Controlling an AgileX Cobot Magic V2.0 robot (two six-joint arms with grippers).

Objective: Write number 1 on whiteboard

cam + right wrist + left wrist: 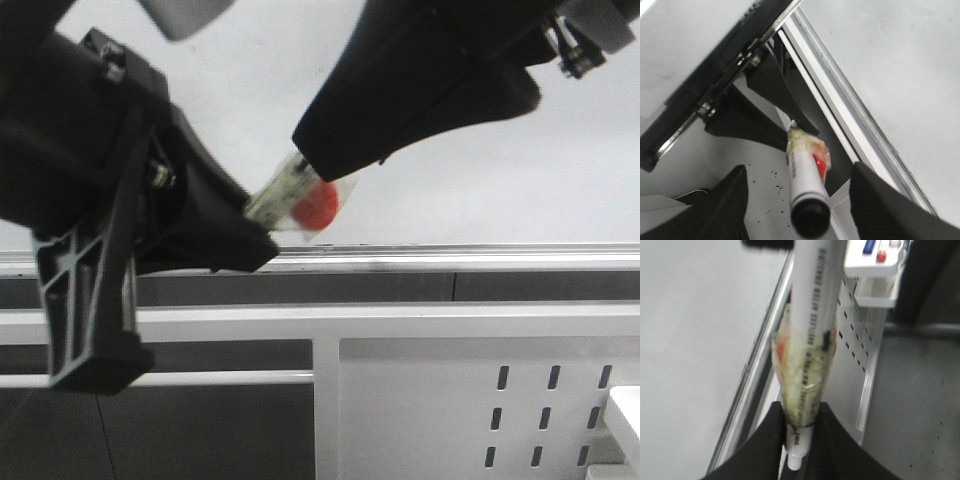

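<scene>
Only right wrist view shows right hand [797,200] open around marker [807,190].

The light is soft and even, and the whiteboard [250,120] looks pale grey. Both wrist pictures are blurry. Beside the whiteboard, the black arms look dark and fuzzy.

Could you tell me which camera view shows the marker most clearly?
The left wrist view: the marker runs lengthwise, clamped in the left gripper. The right wrist view shows its end on; the front view shows only a taped section.
</scene>
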